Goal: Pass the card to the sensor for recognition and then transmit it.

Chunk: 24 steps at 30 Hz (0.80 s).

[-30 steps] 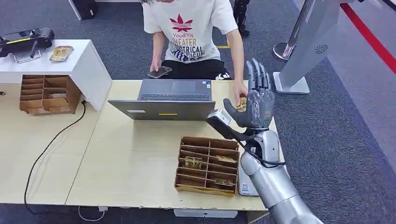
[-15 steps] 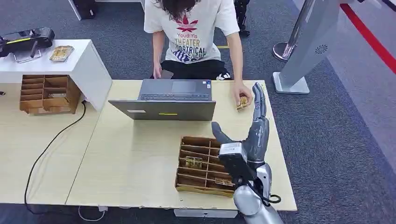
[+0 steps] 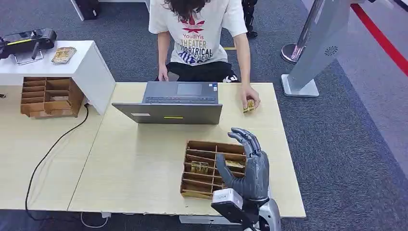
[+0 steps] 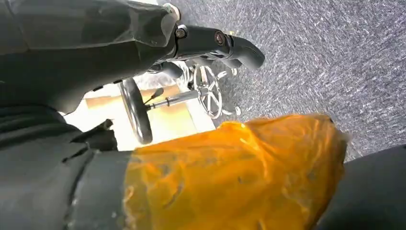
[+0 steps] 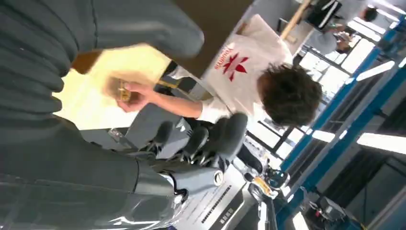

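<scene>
My right hand hovers over the near right part of a brown cardboard divider box, fingers half curled, palm bare. Gold cards lie in the box's compartments. At the table's far right a person's hand rests on a small gold card; the right wrist view shows that card in the person's hand beyond my half-curled fingers. My left hand hangs beside my body above the carpet, a finger stretched out and nothing in it.
A grey laptop stands open behind the box, with the person seated behind it. On the left are a second divider box, a white stand with cards and a black device. A grey pillar base stands right.
My right hand has dropped from beside the person's hand back toward me, and now hovers over the box's near right. The person's hand has stayed on the card.
</scene>
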### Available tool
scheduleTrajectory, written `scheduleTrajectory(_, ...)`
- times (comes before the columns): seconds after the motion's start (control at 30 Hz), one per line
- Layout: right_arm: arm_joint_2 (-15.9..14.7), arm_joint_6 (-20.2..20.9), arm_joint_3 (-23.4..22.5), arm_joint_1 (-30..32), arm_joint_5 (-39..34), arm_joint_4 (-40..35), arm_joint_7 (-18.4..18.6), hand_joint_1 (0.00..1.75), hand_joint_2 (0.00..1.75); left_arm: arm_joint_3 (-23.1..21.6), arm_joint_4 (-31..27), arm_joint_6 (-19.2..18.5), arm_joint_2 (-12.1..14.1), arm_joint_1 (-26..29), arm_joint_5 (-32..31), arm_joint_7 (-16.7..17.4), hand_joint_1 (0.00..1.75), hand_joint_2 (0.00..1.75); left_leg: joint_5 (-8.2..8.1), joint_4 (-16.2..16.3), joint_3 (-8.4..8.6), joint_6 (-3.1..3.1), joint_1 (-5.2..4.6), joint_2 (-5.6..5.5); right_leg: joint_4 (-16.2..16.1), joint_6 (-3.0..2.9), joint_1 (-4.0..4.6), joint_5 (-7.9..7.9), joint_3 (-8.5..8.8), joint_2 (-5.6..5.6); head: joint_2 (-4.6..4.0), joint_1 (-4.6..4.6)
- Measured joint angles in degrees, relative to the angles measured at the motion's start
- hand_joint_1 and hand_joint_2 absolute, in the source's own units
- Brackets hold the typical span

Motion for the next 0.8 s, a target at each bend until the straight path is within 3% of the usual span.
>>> scheduleTrajectory(0.07, -0.6, 0.0, 0.1, 0.9, 1.7, 0.1, 0.6, 1.36, 1.75, 0.4, 0.0, 0.0, 0.0, 0.0, 0.1, 0.0, 0.0, 0.0, 0.0, 0.0, 0.0, 0.0, 0.0, 0.01, 0.0, 0.0, 0.0, 0.0, 0.0, 0.0, 0.0, 0.0)
scheduleTrajectory(0.1, -0.8, 0.0, 0.1, 1.3, 2.4, 0.2, 1.0, 0.82, 1.75, 0.6, 0.0, 0.0, 0.0, 0.0, 0.2, 0.0, 0.0, 0.0, 0.0, 0.0, 0.0, 0.0, 0.0, 0.0, 0.0, 0.0, 0.0, 0.0, 0.0, 0.0, 0.0, 0.0)
scheduleTrajectory(0.17, -1.4, 0.0, 0.1, 2.0, 4.7, 0.5, 2.2, 0.82, 1.75, 0.8, 0.0, 0.1, -0.1, 0.0, 0.3, 0.1, 0.0, 0.0, 0.0, 0.0, 0.0, 0.0, 0.0, 0.0, 0.0, 0.0, 0.0, 0.0, 0.0, 0.0, 0.0, 0.0)
scheduleTrajectory(0.23, -1.8, -0.1, 0.1, 2.5, 6.8, 0.9, 3.3, 0.63, 1.75, 1.0, 0.0, 0.1, -0.2, 0.0, 0.3, 0.1, 0.0, 0.0, 0.0, 0.0, 0.0, 0.0, 0.0, 0.0, 0.0, 0.0, 0.0, 0.0, 0.0, 0.0, 0.0, 0.0)
scheduleTrajectory(0.3, -2.2, -0.4, 0.2, 2.8, 8.5, 1.3, 4.2, 0.56, 1.75, 1.2, 0.0, 0.1, -0.2, 0.0, 0.3, 0.1, 0.0, 0.0, 0.0, 0.0, 0.01, 0.0, 0.0, 0.0, 0.0, 0.0, 0.0, 0.0, 0.0, 0.0, 0.0, 0.0)
scheduleTrajectory(0.47, -3.3, -1.8, 0.4, 2.9, 15.1, 2.8, 7.8, 0.7, 1.75, 1.6, 0.0, 0.1, -0.3, 0.0, 0.2, 0.1, 0.0, 0.0, 0.0, 0.0, 0.01, 0.0, 0.0, 0.0, 0.0, 0.0, 0.0, 0.0, 0.0, 0.0, 0.0, 0.0)
scheduleTrajectory(0.53, -3.7, -2.1, 0.6, 2.9, 16.7, 3.8, 8.8, 0.87, 1.75, 1.7, 0.0, 0.1, -0.3, 0.0, 0.0, 0.1, 0.0, 0.0, 0.0, 0.0, 0.0, 0.0, 0.0, 0.0, 0.0, 0.0, 0.0, 0.0, 0.0, 0.0, 0.0, 0.0)
scheduleTrajectory(0.6, -4.0, -2.3, 0.7, 2.9, 17.7, 4.7, 9.5, 0.93, 1.75, 1.8, 0.0, 0.1, -0.3, 0.0, -0.1, 0.1, 0.0, 0.0, 0.0, 0.0, 0.0, 0.0, 0.0, 0.0, 0.0, 0.0, 0.0, 0.0, 0.0, 0.0, 0.0, 0.0)
scheduleTrajectory(0.7, -4.4, -2.4, 0.8, 2.8, 18.9, 6.0, 10.4, 1.29, 1.75, 2.0, 0.0, 0.1, -0.3, 0.0, -0.2, 0.1, 0.0, 0.0, 0.0, 0.0, 0.0, 0.0, 0.0, 0.0, 0.0, 0.0, 0.0, 0.0, 0.0, 0.0, 0.0, -0.02)
scheduleTrajectory(0.8, -4.9, -2.7, 1.1, 2.5, 19.5, 7.2, 11.0, 1.38, 1.75, 2.1, 0.0, 0.1, -0.3, 0.0, -0.2, 0.1, 0.0, 0.0, 0.0, 0.0, 0.0, 0.0, 0.0, 0.0, 0.0, 0.0, 0.0, 0.0, 0.0, 0.0, 0.0, 0.0)
